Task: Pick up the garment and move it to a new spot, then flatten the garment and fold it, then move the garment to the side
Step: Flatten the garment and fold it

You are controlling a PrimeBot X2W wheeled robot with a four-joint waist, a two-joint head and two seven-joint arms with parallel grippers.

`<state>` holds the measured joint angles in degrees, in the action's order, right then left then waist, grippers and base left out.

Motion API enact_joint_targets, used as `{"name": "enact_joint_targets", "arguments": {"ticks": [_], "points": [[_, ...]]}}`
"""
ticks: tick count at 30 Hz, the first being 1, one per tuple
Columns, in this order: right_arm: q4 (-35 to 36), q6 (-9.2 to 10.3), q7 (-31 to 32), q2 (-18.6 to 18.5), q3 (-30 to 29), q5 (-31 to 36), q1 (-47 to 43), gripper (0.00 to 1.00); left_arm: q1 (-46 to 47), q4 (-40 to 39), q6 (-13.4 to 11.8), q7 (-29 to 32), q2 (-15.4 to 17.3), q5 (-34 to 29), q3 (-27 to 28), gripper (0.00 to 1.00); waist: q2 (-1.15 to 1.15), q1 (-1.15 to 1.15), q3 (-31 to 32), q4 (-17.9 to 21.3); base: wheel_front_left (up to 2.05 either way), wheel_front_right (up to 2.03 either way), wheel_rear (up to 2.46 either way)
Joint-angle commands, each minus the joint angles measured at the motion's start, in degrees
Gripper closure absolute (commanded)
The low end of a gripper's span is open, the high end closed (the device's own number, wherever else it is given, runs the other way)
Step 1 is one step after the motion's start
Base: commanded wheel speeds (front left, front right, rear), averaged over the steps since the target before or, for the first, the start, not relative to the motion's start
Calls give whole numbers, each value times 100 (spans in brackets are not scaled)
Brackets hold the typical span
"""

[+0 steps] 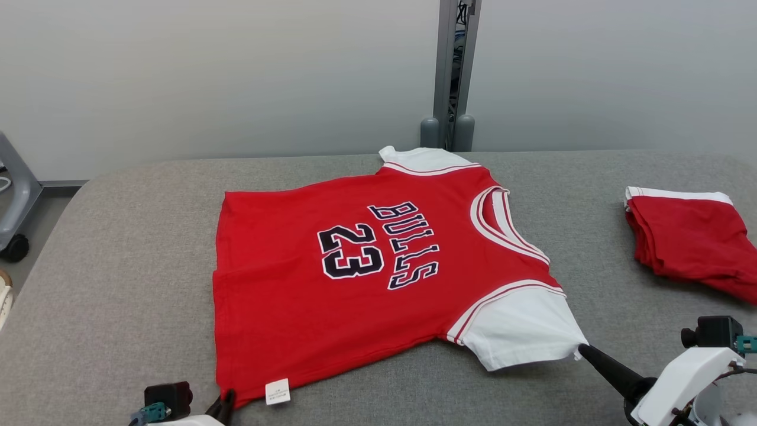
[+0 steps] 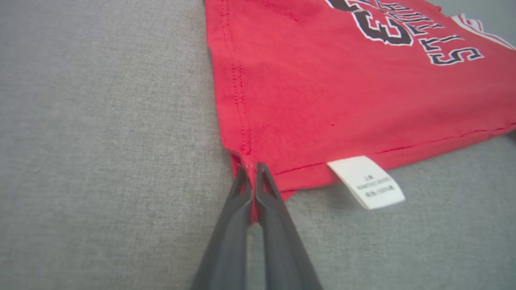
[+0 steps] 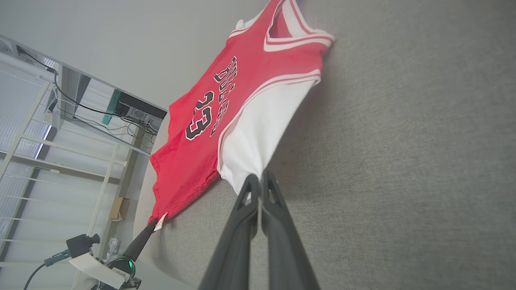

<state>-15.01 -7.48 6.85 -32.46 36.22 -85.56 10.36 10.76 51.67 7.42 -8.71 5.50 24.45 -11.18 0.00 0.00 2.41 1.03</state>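
The garment (image 1: 355, 266) is a red jersey with white sleeves and "BULLS 23" in dark letters, spread flat on the grey table (image 1: 118, 296), collar toward the right. At the near left hem corner my left gripper (image 1: 226, 405) is shut on the red fabric; the left wrist view shows the hem (image 2: 250, 121) pinched at my left gripper (image 2: 252, 171), beside a white care label (image 2: 366, 182). My right gripper (image 1: 582, 350) is shut on the tip of the near white sleeve (image 1: 520, 328); in the right wrist view the sleeve (image 3: 262, 125) stretches up from my right gripper (image 3: 260, 179).
A second red and white garment (image 1: 686, 236), folded, lies at the table's right edge. A grey post (image 1: 452, 71) stands behind the table against the pale wall. A wheeled stand (image 1: 15, 207) sits at far left. Bare grey table surrounds the jersey.
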Motion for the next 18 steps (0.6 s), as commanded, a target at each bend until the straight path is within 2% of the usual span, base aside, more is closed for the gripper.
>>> {"name": "enact_joint_targets", "arguments": {"ticks": [1,10,18], "points": [[44,-3,21,-59,-32,-10,-66,100,-73,-62,7,44,92,61,-35,100,0,0,-5,-4,0,0,0],[74,-3,178,-155,-113,82,-173,100,-328,-542,8,444,411,276,-365,100,0,0,-37,-26,0,0,0],[295,-3,446,-245,-148,6,-436,100,-765,-1300,-65,563,786,-38,-662,100,0,0,-60,-51,0,0,0]]}}
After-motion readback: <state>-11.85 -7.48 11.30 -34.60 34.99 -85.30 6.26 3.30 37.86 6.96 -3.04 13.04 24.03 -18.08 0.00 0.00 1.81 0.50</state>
